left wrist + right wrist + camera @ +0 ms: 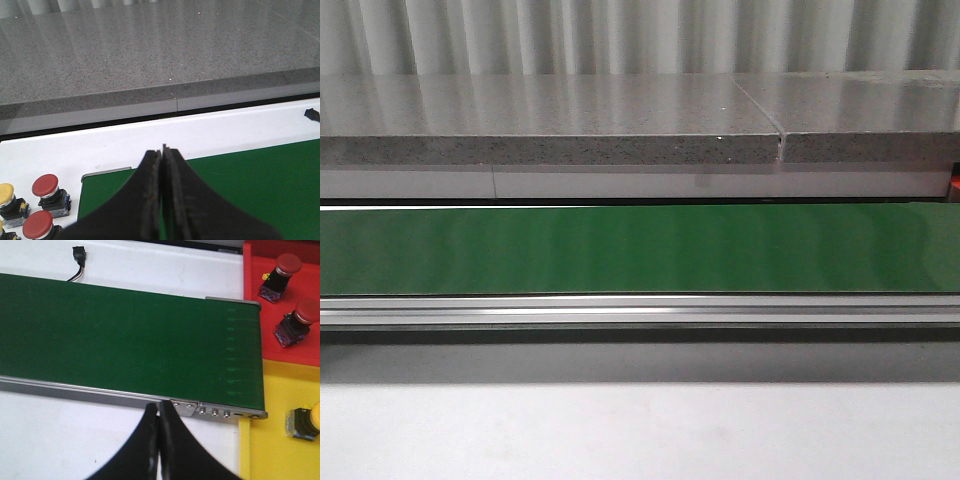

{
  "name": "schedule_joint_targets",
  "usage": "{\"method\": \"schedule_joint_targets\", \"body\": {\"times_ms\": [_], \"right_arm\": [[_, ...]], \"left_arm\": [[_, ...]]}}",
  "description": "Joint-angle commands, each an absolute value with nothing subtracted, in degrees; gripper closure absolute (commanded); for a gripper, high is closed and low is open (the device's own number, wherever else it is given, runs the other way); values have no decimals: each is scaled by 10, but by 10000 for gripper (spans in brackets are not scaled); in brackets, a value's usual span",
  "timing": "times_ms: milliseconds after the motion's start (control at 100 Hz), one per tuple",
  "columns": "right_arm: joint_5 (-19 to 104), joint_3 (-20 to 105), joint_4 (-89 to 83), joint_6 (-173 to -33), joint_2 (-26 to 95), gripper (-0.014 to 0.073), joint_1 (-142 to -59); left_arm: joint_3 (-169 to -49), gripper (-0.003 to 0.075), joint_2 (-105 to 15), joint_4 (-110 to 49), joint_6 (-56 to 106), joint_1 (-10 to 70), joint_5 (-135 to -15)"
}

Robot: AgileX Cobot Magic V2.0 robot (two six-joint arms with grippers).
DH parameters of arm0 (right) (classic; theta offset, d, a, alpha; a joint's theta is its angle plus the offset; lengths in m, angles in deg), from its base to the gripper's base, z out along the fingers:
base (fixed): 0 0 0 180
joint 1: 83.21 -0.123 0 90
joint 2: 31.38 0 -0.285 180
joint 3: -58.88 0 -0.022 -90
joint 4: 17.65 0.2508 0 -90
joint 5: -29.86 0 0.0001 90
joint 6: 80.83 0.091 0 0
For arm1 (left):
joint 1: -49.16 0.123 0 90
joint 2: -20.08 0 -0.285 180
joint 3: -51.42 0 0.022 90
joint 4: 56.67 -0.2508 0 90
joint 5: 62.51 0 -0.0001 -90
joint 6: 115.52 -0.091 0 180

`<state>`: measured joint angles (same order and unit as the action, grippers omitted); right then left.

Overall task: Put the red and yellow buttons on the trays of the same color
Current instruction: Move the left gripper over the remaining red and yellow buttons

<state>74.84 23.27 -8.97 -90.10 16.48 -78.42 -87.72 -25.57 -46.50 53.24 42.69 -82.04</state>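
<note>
Buttons are showing up only in the wrist views. Left wrist view: two red buttons (45,185) (37,224) with domed red caps on dark bodies are sitting on the white table (210,132) just off the end of the green conveyor belt (250,180), with a yellow button (6,192) beside them at the frame edge; another yellow sliver is peeking in lower down, too cropped to call. Right wrist view: two more red buttons (280,271) (299,322) are lying tilted in the red tray (255,315), close to each other; one yellow button (306,422) is resting in the yellow tray (265,440), half cut off by the frame. Trays are sitting edge to edge past the belt's end, red adjoining yellow. Left gripper (162,150) is hanging over the belt end with fingers pressed together, nothing between them. Right gripper (159,412) is hovering over the belt's aluminium side rail (75,389), fingers likewise pressed together and empty. A black connector with cable (77,257) is lying on the white table beyond the belt. Front view is showing a bare belt (640,250), its metal rail (640,312), a grey speckled stone counter (550,120) behind, and a corrugated pale wall (640,35) at the back.
</note>
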Motion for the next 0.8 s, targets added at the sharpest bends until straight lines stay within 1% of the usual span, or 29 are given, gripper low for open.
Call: {"method": "schedule_joint_targets", "body": {"times_ms": [0,70,100,120,170,190,200,240,310,370,540,610,710,790], "right_arm": [[718,246,-91,-906,163,662,-785],[718,246,-91,-906,163,662,-785],[718,246,-91,-906,163,662,-785],[718,246,-91,-906,163,662,-785],[718,246,-91,-906,163,662,-785],[718,246,-91,-906,163,662,-785],[718,246,-91,-906,163,662,-785],[718,246,-91,-906,163,662,-785],[718,246,-91,-906,163,662,-785],[718,246,-91,-906,163,662,-785],[718,246,-91,-906,163,662,-785],[718,246,-91,-906,163,662,-785],[718,246,-91,-906,163,662,-785],[718,246,-91,-906,163,662,-785]], "left_arm": [[-893,683,-263,-459,533,422,-781],[-893,573,-263,-459,533,422,-781],[-893,494,-263,-459,533,422,-780],[-893,459,-263,-459,533,422,-780],[-893,310,-263,-459,533,422,-780],[-893,274,-263,-459,533,422,-778],[-893,239,-263,-459,533,422,-778],[-893,150,-263,-459,533,422,-776],[-893,63,-263,-459,533,422,-775],[-893,52,-263,-459,533,422,-777],[-893,79,-263,-459,536,422,-777],[-893,81,-263,-459,568,424,-765],[-893,82,-268,-459,636,448,-759],[-893,82,-281,-459,671,485,-760]]}}
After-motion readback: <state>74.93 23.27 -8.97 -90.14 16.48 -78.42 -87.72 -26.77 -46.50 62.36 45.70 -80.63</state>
